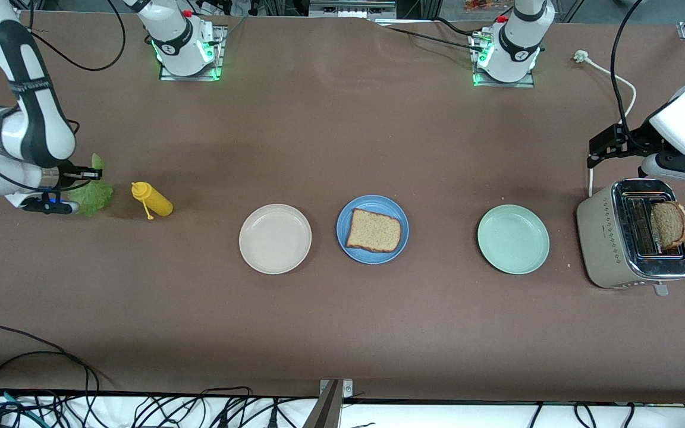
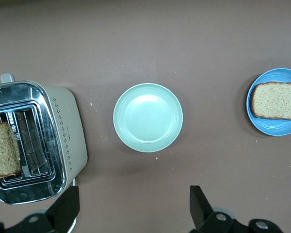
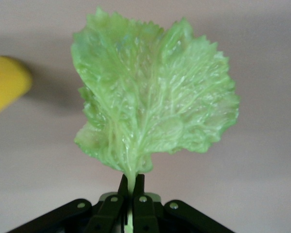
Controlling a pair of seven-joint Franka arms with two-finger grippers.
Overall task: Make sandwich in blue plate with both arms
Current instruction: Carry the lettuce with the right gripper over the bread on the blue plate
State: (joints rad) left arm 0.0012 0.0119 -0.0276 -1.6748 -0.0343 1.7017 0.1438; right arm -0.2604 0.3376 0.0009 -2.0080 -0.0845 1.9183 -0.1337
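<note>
Right gripper (image 3: pixel 131 194) pinching lettuce leaf (image 3: pixel 150 97) by stem, at right arm's end of table, yellow squeeze bottle (image 1: pixel 152 200) lying just beside leaf. Blue plate (image 1: pixel 372 255) sitting mid-table carrying one bread slice (image 1: pixel 373 230), between cream plate (image 1: pixel 275 238) and mint-green plate (image 1: pixel 513 239). Second bread slice (image 1: pixel 669 224) standing in toaster (image 1: pixel 607 244) slot. Left gripper (image 2: pixel 133 211) waiting over table near toaster, fingers spread apart, holding nothing.

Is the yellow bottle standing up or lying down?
Lying down. The yellow bottle rests on its side on the table, beside the lettuce leaf, with its nozzle pointing toward the right arm.
</note>
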